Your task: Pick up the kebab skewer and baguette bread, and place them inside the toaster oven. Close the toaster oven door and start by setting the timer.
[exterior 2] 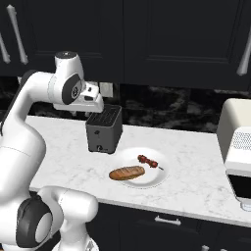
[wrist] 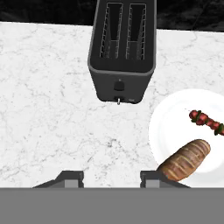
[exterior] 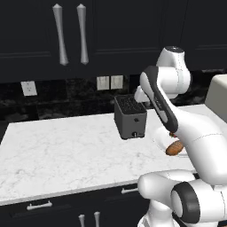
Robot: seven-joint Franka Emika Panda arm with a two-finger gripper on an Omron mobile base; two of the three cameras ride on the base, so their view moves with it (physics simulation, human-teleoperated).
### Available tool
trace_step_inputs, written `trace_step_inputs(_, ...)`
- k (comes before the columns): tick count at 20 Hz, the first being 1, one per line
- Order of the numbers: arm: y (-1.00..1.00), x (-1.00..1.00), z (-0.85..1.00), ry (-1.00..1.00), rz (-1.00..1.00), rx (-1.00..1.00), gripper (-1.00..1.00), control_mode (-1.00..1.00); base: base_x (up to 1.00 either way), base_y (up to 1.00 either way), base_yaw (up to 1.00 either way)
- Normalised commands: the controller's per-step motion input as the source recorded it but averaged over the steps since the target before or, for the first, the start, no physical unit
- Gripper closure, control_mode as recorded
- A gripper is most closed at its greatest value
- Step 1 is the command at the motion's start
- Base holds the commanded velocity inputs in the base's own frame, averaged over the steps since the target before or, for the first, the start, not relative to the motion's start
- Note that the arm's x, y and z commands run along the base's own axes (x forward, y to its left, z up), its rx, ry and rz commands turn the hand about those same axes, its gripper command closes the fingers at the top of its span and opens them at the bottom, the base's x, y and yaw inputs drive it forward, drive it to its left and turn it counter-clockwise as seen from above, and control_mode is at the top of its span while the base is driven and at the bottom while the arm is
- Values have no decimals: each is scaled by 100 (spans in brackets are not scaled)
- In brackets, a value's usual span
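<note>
Two food items lie on a white plate (exterior 2: 159, 177) near the front edge of the marble surface (exterior 2: 196, 166): the baguette (exterior 2: 127, 172) on the plate's front-left part and the kebab skewer (exterior 2: 147, 161) toward its back-right part, close together but not touching. A dark slot toaster (exterior 2: 104, 129) stands just behind and left of the plate, roughly midway between the front edge and the back wall.

Left of the toaster, the left base view shows a wide bare stretch of surface running to the left end. In the right base view, an open strip separates the plate from the cream toaster oven (exterior 2: 235, 147), which stands at the right end of the surface; its dark glass door (exterior 2: 241, 186) is cut by the frame edge, so its position cannot be told.

The gripper (wrist: 111, 177) hangs above the surface in front of the toaster and left of the plate, holding nothing. In the hand view its fingers (wrist: 70, 178) stand apart with bare marble between them; the right one overlaps the baguette's near end in the picture. The right base view places the hand up beside the toaster's top, clear of the food. In the left base view the arm hides most of the plate, leaving one end of the baguette visible.
</note>
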Motion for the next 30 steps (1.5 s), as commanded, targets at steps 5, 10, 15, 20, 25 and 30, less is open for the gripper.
trace_step_inputs(5, 0, 0, 0, 0, 0, 0, -100, 100, -3, 0, 0)
trace_step_inputs(10, 0, 0, 0, 0, 0, 0, -100, 100, -28, -46, -5)
trace_step_inputs(15, 0, 0, 0, 0, 0, 0, -100, 100, -7, -83, -9)
trace_step_inputs(20, 0, 0, 0, 0, 0, 0, -100, 100, 0, -85, -4)
trace_step_inputs(25, 0, 0, 0, 0, 0, 0, -100, 100, 16, -69, 0)
trace_step_inputs(30, 0, 0, 0, 0, 0, 0, -100, 100, 38, -47, 0)
